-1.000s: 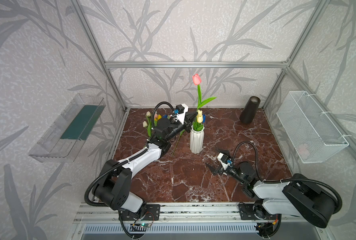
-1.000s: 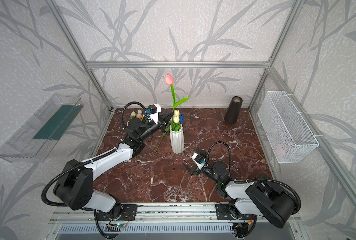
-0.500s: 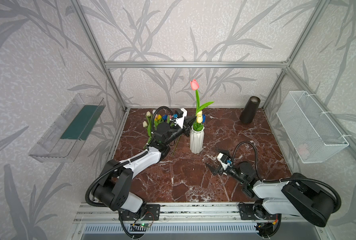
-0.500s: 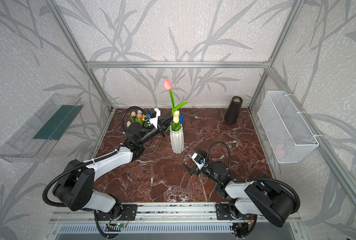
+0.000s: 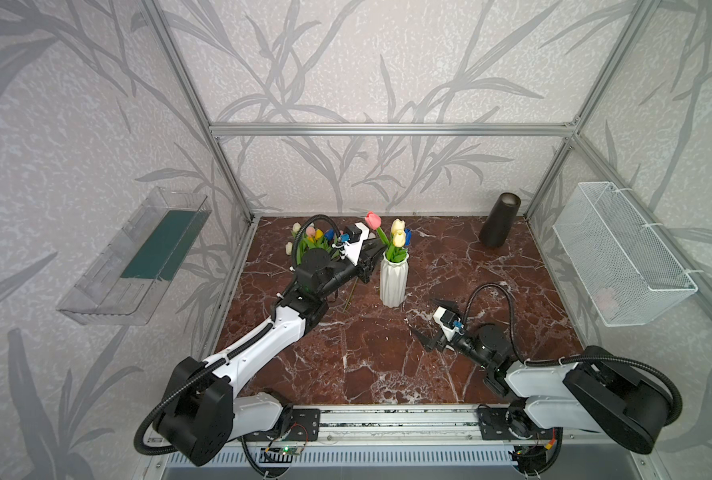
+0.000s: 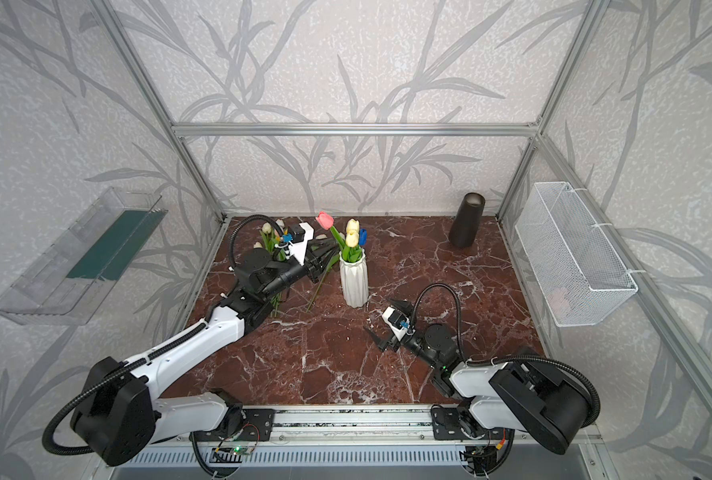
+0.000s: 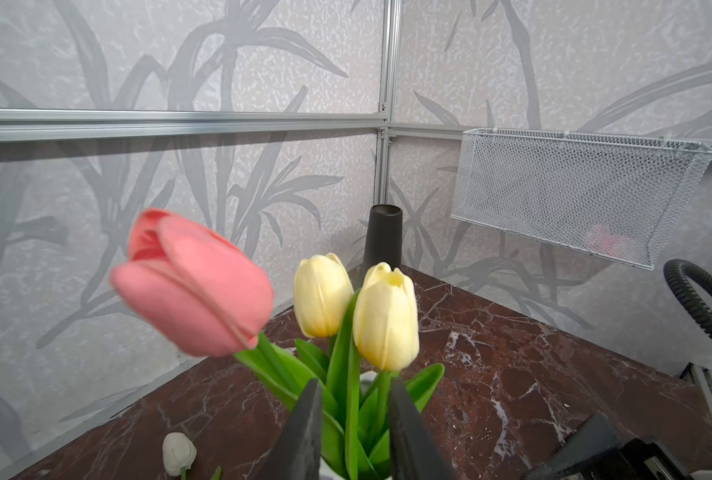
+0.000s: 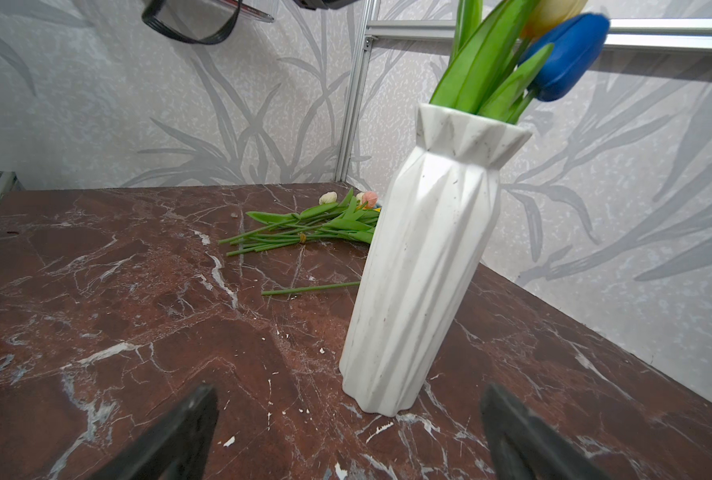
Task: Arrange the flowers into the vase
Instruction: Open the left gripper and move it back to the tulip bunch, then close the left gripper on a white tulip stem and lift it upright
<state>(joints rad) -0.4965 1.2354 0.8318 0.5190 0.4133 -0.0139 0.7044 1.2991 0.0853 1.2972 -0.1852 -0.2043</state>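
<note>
The white ribbed vase (image 5: 393, 282) (image 6: 354, 282) (image 8: 420, 270) stands mid-table and holds a pink tulip (image 5: 373, 220) (image 7: 196, 286), two yellow tulips (image 5: 398, 232) (image 7: 385, 316) and a blue one (image 8: 566, 58). My left gripper (image 5: 375, 255) (image 6: 329, 253) (image 7: 355, 386) is at the vase rim, with its jaws parted around the green stems and leaves. Behind the left arm, a bundle of flowers (image 5: 312, 241) (image 8: 316, 226) lies on the table. My right gripper (image 5: 429, 318) (image 6: 379, 316) (image 8: 348, 395) rests low in front of the vase, wide open and empty.
A loose green stem (image 8: 310, 289) lies beside the vase. A black cylinder (image 5: 499, 226) stands at the back right. A white wire basket (image 5: 620, 253) hangs on the right wall, and a clear tray (image 5: 138, 253) on the left wall.
The pink tulip, held high over the vase before, has dropped down into it. My left gripper came down with it and its jaws have parted. The right arm has not moved.
</note>
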